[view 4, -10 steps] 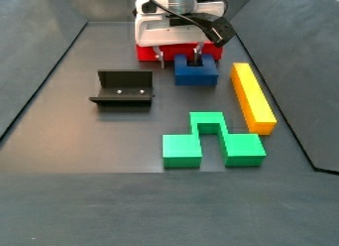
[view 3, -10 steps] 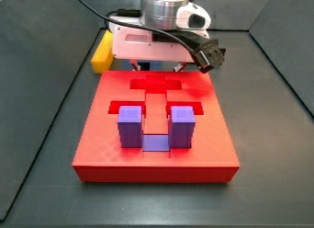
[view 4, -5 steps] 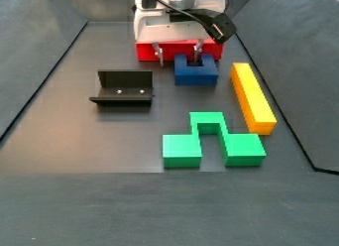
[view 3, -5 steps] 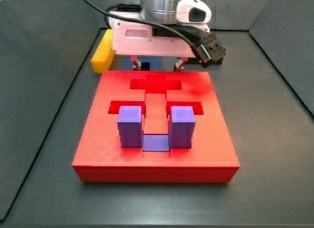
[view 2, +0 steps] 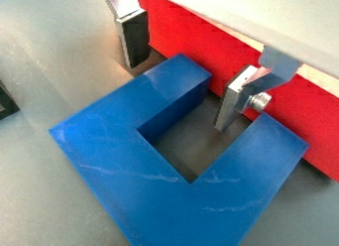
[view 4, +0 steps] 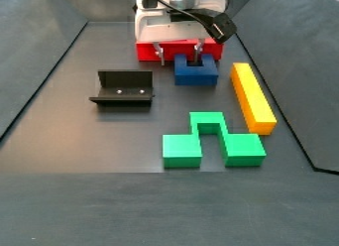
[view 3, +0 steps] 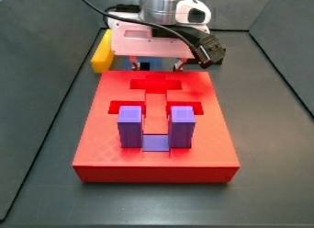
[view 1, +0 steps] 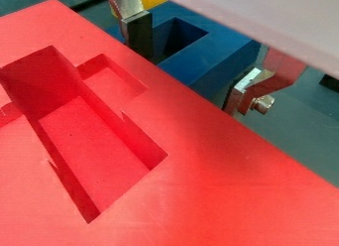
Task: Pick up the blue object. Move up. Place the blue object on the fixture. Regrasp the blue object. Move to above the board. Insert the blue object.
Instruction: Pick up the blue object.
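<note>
The arm is reaching straight down at the far end of the floor, its two-finger gripper [view 2: 189, 76] lowered over the small dark-blue U-shaped plastic block [view 2: 185, 166]. The flat silver fingers [view 2: 248, 91] are standing spread, straddling one prong without touching it. The block is lying flat directly beneath the gripper, just beside the large flat red slotted board [view 1: 199, 171]. Compared with half a second ago, nothing is visibly changing. The black L-shaped fixture [view 4: 121, 90] is sitting well apart, on the dark grey floor [view 4: 106, 190].
</note>
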